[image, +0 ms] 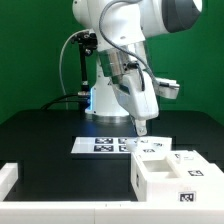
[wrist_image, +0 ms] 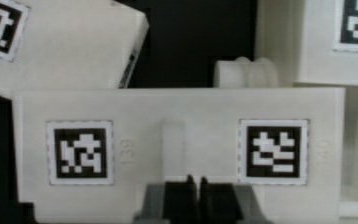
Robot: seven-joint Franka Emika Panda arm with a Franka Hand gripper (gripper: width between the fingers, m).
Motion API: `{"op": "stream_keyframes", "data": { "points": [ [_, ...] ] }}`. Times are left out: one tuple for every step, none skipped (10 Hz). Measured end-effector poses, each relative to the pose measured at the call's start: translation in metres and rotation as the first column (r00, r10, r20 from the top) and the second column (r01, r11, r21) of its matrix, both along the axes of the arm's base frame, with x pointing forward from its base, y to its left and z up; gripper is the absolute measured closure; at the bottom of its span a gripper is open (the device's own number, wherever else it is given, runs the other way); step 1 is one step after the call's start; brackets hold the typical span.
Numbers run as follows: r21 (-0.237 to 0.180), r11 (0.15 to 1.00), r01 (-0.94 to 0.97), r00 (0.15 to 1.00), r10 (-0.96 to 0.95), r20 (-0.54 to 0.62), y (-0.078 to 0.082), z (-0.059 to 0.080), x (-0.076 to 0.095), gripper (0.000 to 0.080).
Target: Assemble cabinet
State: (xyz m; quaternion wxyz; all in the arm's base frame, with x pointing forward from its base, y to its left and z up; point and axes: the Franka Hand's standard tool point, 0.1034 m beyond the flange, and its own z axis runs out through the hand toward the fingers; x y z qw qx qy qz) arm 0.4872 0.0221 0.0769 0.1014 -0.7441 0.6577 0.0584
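Exterior and wrist views of one moment in cabinet assembly. The arm [image: 125, 40] reaches down over the black table [image: 45, 135], with the gripper [image: 141, 127] pointing at the far edge of the cabinet [image: 160, 178]. The cabinet sits at the exterior view's lower right, apparently hollow side up, just in front of the marker board [image: 100, 146]. In the wrist view the fingers [wrist_image: 176, 205] are pressed together with nothing between them. They stand close before a white face of the cabinet [wrist_image: 176, 110] that carries two tags [wrist_image: 83, 150]; whether they touch that face cannot be told. Jaws closed on nothing suggest the gripper is only shut for now and will open again to grip. So wide a body would hardly fit between the fingers, so gripping a narrower part is probably next. Beyond the cabinet, the wrist view shows a tagged panel [wrist_image: 51, 45] and a second panel [wrist_image: 345, 35], with a ribbed part [wrist_image: 247, 72] between them, presumably kept near for fitting. A white block [image: 8, 178] lies at the exterior view's left edge, well apart. No panel looks attached, so the assembly is judged to be at an early stage.
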Motion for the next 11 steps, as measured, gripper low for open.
{"op": "stream_keyframes", "data": {
  "points": [
    [0.000, 1.000, 0.000, 1.000, 0.000, 0.000, 0.0000, 0.0000, 0.0000, 0.0799],
    [0.002, 1.000, 0.009, 1.000, -0.009, -0.009, 0.0010, -0.0003, -0.0009, 0.0799],
    [0.013, 1.000, 0.024, 0.999, -0.023, -0.040, 0.0045, -0.0015, -0.0044, 0.0799],
    [0.012, 1.000, 0.022, 0.999, -0.022, -0.043, 0.0028, -0.0039, -0.0055, 0.0799],
    [0.010, 1.000, 0.022, 0.999, -0.022, -0.046, 0.0023, -0.0062, -0.0066, 0.0799],
    [0.010, 1.000, 0.019, 0.999, -0.019, -0.049, 0.0047, -0.0074, -0.0075, 0.0799],
    [0.011, 1.000, 0.013, 0.999, -0.013, -0.049, 0.0076, -0.0075, -0.0077, 0.0799],
    [0.011, 1.000, 0.014, 0.999, -0.013, -0.049, 0.0077, -0.0076, -0.0078, 0.0799],
    [0.011, 1.000, 0.013, 0.999, -0.012, -0.049, 0.0081, -0.0077, -0.0078, 0.0799],
    [0.011, 1.000, 0.012, 0.999, -0.012, -0.049, 0.0083, -0.0077, -0.0078, 0.0799],
    [0.012, 1.000, 0.012, 0.999, -0.011, -0.049, 0.0083, -0.0076, -0.0077, 0.0799]
  ]
}}
